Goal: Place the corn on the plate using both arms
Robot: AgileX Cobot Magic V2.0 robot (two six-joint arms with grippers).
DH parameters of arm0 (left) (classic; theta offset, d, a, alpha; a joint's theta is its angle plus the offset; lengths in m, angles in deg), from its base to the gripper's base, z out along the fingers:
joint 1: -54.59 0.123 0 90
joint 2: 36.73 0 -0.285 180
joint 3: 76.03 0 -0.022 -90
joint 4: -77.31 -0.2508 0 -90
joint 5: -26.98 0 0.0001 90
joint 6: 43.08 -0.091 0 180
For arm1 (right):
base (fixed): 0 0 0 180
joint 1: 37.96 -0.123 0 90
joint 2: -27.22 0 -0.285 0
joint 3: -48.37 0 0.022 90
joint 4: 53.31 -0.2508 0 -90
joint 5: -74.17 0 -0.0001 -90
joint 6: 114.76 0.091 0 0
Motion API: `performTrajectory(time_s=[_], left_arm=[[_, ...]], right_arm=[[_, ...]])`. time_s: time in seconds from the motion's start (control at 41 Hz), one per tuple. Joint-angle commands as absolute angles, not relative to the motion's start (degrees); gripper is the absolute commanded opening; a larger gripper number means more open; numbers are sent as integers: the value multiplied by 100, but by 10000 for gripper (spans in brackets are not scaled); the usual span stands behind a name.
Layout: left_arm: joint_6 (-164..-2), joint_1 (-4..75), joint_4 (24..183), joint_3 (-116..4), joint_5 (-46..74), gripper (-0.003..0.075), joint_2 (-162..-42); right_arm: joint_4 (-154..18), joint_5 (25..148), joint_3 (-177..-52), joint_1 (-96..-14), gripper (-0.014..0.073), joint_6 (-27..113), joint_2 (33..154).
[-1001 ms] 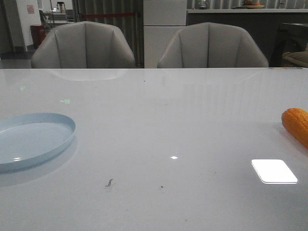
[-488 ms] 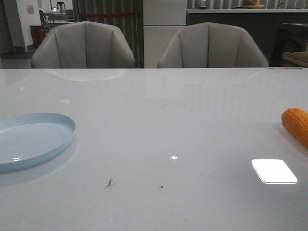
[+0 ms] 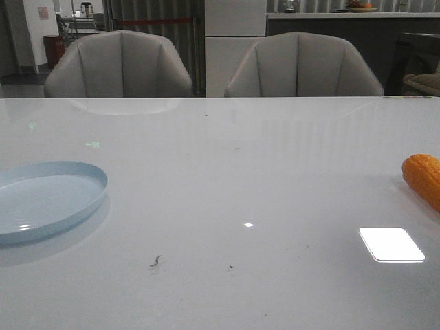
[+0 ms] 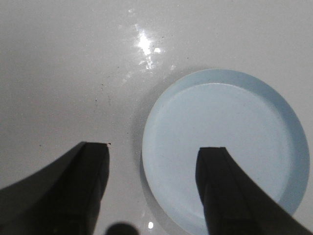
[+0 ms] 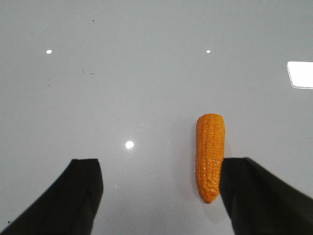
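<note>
The orange corn (image 3: pixel 423 179) lies on the white table at the far right edge of the front view, partly cut off. The pale blue plate (image 3: pixel 48 199) sits empty at the far left. Neither arm shows in the front view. In the right wrist view my right gripper (image 5: pixel 159 169) is open above the table, and the corn (image 5: pixel 209 156) lies below between the fingers, close beside one fingertip (image 5: pixel 234 171). In the left wrist view my left gripper (image 4: pixel 151 161) is open and empty above the plate (image 4: pixel 230 147), straddling its rim.
Two grey armchairs (image 3: pixel 120 65) (image 3: pixel 302 65) stand behind the table's far edge. A flat white square object lies on the glossy tabletop near the corn. A few small dark specks (image 3: pixel 156 260) mark the table's front.
</note>
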State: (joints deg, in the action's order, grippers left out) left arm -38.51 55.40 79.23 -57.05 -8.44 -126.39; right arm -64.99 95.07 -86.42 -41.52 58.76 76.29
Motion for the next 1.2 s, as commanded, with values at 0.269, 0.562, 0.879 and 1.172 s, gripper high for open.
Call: performTrajectory(time_s=[0.269, 0.562, 0.879, 1.172], left_arm=[[-3781, 5558, 8165, -6526, -1169, 461, -14220], [-3781, 5558, 8168, -6526, -1172, 461, -14790], [-3781, 5558, 8178, -6526, -1172, 358, -14970], [-3781, 5558, 8687, -6526, -1283, 99, -15129]], right_arm=[[-6483, 9111, -8828, -4159, 602, 5862, 7642], [-6483, 9118, -8828, -4159, 602, 5862, 7642], [-6483, 9118, -8828, -4159, 602, 5862, 7642], [-6483, 9118, -8828, -4159, 602, 5862, 7642]])
